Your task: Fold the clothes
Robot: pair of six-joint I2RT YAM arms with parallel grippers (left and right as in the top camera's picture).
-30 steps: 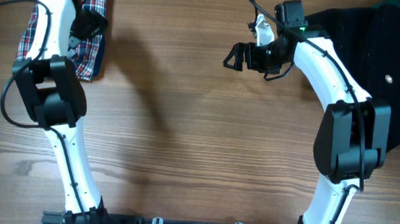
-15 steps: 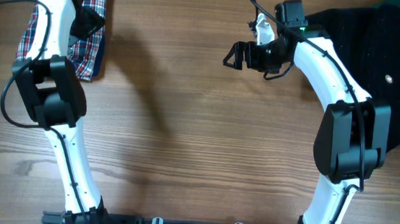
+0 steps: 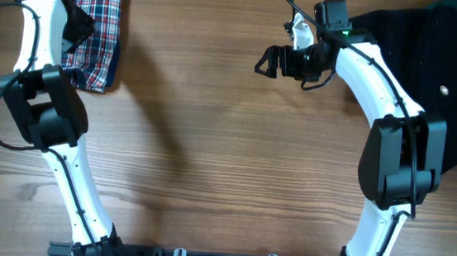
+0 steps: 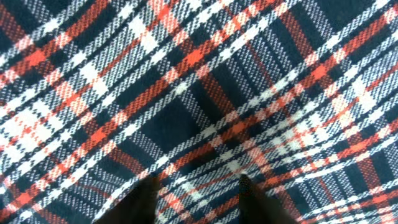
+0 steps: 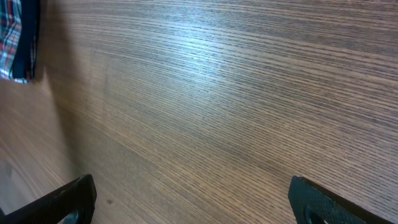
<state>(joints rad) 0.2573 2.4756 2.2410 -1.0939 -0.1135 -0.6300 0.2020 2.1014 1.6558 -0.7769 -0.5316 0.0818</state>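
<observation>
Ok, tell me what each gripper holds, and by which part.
Right gripper: nothing, open over the wooden table. Left gripper: tips against the plaid garment, mid-cloth; whether it pinches any cannot be told.

- No text, label, brand, number or sign can be read in any of the three views.
</observation>
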